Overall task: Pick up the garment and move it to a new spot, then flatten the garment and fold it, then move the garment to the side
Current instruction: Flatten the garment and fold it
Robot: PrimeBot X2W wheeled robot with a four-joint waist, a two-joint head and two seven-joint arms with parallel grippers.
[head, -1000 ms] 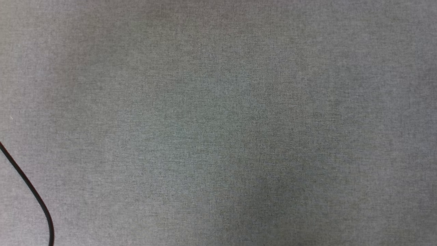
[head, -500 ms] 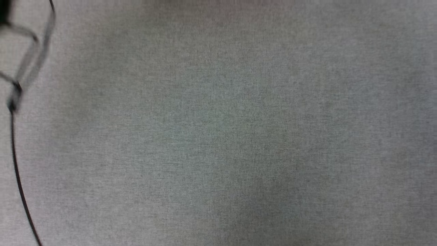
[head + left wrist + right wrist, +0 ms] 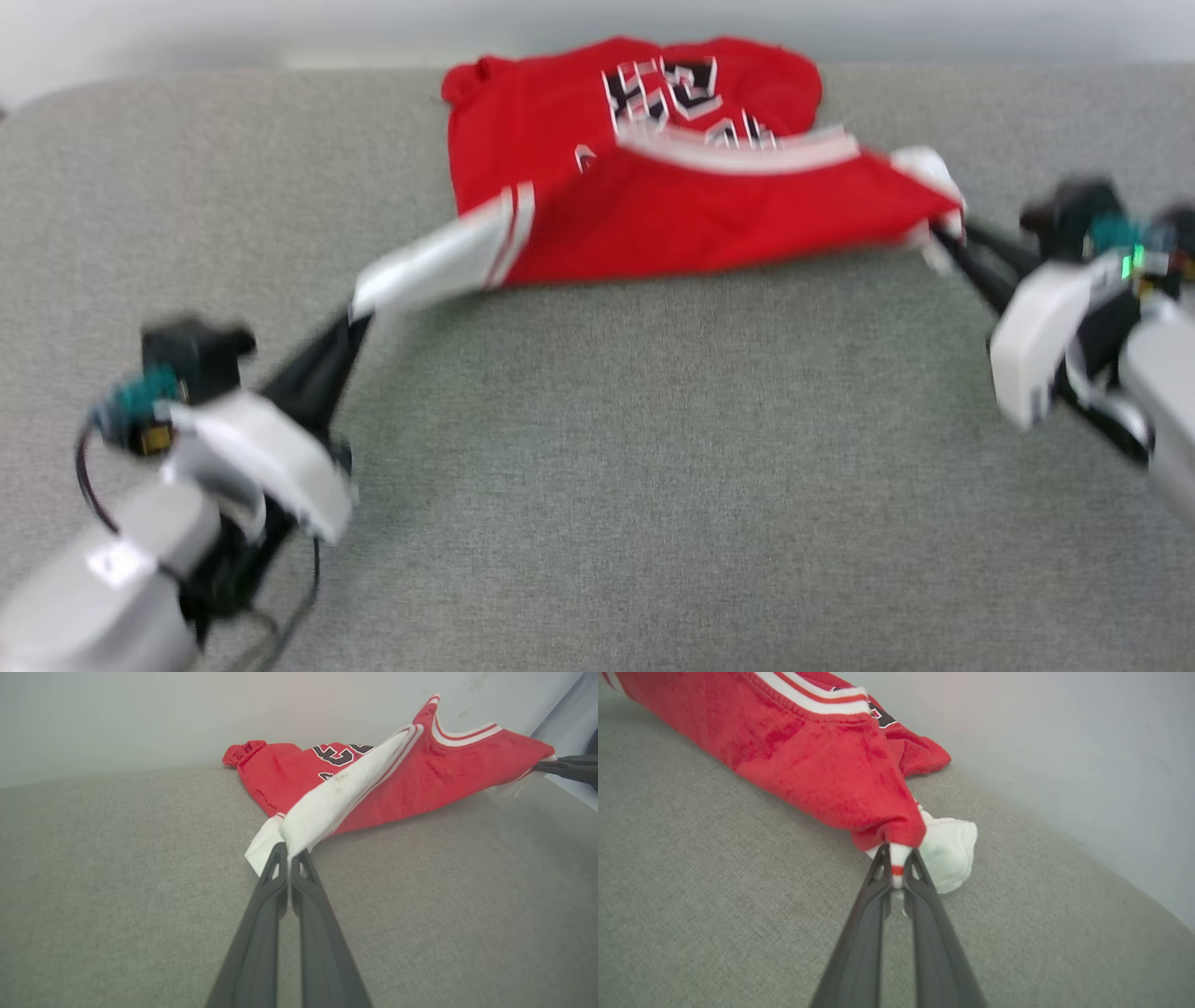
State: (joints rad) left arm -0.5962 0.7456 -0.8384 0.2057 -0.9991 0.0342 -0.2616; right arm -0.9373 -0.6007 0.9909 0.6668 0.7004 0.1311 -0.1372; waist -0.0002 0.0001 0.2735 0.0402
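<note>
My left claw (image 3: 286,851) pinches one white sleeve of the red jersey (image 3: 644,224); my right claw (image 3: 896,858) pinches the other sleeve's striped hem. The jersey stretches between them, near edge lifted, lettered front lying at the far edge of the grey surface (image 3: 653,485).

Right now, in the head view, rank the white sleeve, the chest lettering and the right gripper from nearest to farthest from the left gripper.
1. White sleeve: clamped in the left gripper, at the lower left of the garment.
2. Lettering: up and to the right, on the red front.
3. Right gripper: far right, pinching the garment's opposite end.
</note>
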